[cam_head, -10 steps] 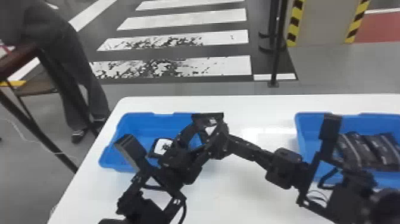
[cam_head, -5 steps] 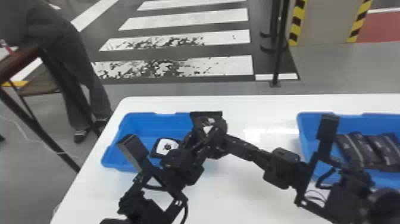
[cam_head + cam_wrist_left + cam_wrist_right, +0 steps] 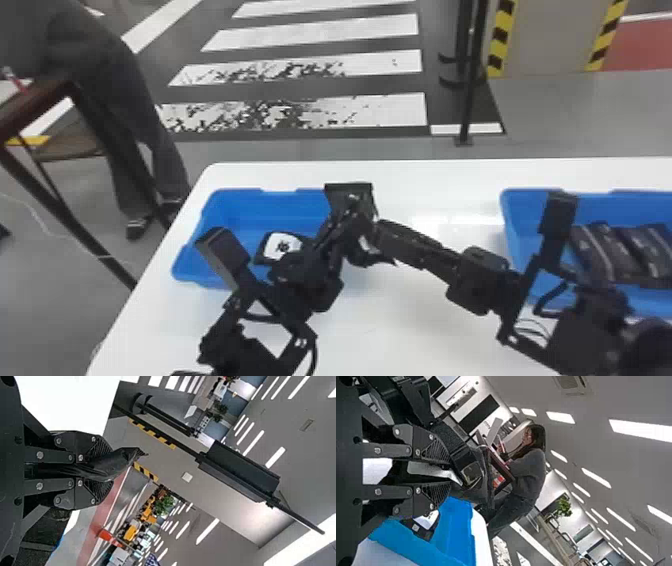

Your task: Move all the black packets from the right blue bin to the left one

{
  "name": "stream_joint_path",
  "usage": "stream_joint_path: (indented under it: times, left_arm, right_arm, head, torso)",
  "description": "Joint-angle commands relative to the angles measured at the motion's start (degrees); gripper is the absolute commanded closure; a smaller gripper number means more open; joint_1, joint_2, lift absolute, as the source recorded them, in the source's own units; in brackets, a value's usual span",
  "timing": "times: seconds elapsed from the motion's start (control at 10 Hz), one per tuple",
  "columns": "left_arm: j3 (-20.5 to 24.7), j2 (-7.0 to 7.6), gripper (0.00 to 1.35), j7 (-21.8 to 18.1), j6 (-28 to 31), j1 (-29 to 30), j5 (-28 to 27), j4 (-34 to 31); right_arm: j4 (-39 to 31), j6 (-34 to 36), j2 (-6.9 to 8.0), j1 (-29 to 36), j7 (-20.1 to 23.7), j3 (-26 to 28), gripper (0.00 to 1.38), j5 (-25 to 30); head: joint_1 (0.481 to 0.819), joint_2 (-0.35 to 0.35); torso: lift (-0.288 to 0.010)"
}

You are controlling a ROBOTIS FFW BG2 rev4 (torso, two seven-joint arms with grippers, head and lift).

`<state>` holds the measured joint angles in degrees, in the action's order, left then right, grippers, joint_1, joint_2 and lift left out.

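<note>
Black packets (image 3: 597, 255) lie in the right blue bin (image 3: 511, 220), right edge of head view. White-marked packet (image 3: 283, 246) sits in the left bin (image 3: 240, 212), left of centre. Left gripper (image 3: 111, 470): fingers clenched on one packet (image 3: 127, 456). Right gripper (image 3: 449, 474): fingers opening, empty. Probably mid-transfer; next, release the load into the left bin.

Black packets (image 3: 605, 250), right bin (image 3: 527, 212), labelled packet (image 3: 282, 246), left bin (image 3: 240, 206)

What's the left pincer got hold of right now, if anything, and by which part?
A glossy black flat packet: the left pincer pinches it across its body, one end jutting past the fingertips.
</note>
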<state>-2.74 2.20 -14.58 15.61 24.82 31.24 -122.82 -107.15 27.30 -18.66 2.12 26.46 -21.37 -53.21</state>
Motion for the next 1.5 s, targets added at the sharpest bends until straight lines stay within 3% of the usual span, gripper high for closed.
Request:
stream_joint_path:
  times: [0.0,0.1,0.2,0.4,0.5,0.6,0.8,0.9,1.0,1.1,1.3,1.4]
  left_arm:
    - [0.2,-0.09,1.21,0.2,-0.4,0.2,0.2,0.0]
    - [0.5,-0.18,1.21,0.3,-1.0,0.4,0.2,0.0]
    - [0.9,-0.27,1.21,0.3,-1.4,0.4,0.2,0.0]
    - [3.6,-0.62,1.21,1.4,-3.1,0.2,-2.4,0.1]
    - [6.6,-0.97,1.21,3.5,-6.8,-1.2,-10.7,2.2]
    - [10.0,-1.23,1.21,4.6,-11.1,-4.4,-19.5,8.3]
    - [15.1,-1.14,1.20,7.0,-19.4,-9.4,-31.4,19.5]
    - [16.1,-1.14,0.84,7.2,-20.0,-9.5,-30.8,21.5]
    - [15.8,-1.14,0.24,7.0,-20.3,-8.8,-28.6,21.5]
    - [14.8,-1.14,0.01,6.4,-22.2,-8.1,-26.7,21.5]
    - [12.2,-1.23,0.19,3.3,-26.0,-6.1,-20.4,20.7]
    - [10.7,-1.41,0.19,2.5,-25.7,-3.0,-18.6,16.9]
  right_arm:
    - [0.6,-1.3,0.03,0.1,0.4,0.0,0.00,0.4]
    - [1.5,-2.7,0.03,0.1,1.0,0.0,0.00,0.1]
    - [1.9,-3.5,0.12,0.3,1.0,0.0,0.20,-0.7]
    - [2.6,-5.5,0.20,0.5,1.2,0.0,0.44,-2.2]
    - [3.0,-6.1,0.29,0.7,1.3,0.0,0.49,-3.1]
    - [3.2,-6.3,0.29,0.8,1.3,0.0,0.50,-4.0]
    - [3.0,-6.6,0.29,0.8,1.4,0.0,0.50,-4.7]
    - [3.3,-6.8,0.29,1.0,1.4,0.5,0.50,-4.9]
    - [3.3,-6.6,0.55,1.5,1.3,2.6,0.49,-3.2]
    - [2.7,-4.9,1.17,1.8,0.7,7.1,0.50,2.4]
    - [-2.3,2.7,1.79,2.0,-2.6,16.6,0.49,18.9]
    - [-5.6,6.6,2.05,2.5,-5.1,19.9,0.49,24.3]
  head:
    - [0.695,0.197]
    - [0.695,0.196]
    - [0.695,0.196]
    - [0.695,0.203]
    - [0.695,0.210]
    - [0.695,0.240]
    - [0.695,0.342]
    - [0.695,0.350]
    - [0.695,0.350]
    - [0.695,0.350]
    - [0.695,0.334]
    - [0.695,0.270]
  torso:
    - [-0.140]
    - [-0.140]
    - [-0.140]
    - [-0.140]
    - [-0.140]
    - [-0.140]
    - [-0.140]
    - [-0.140]
    - [-0.140]
    - [-0.140]
    - [-0.140]
    - [-0.140]
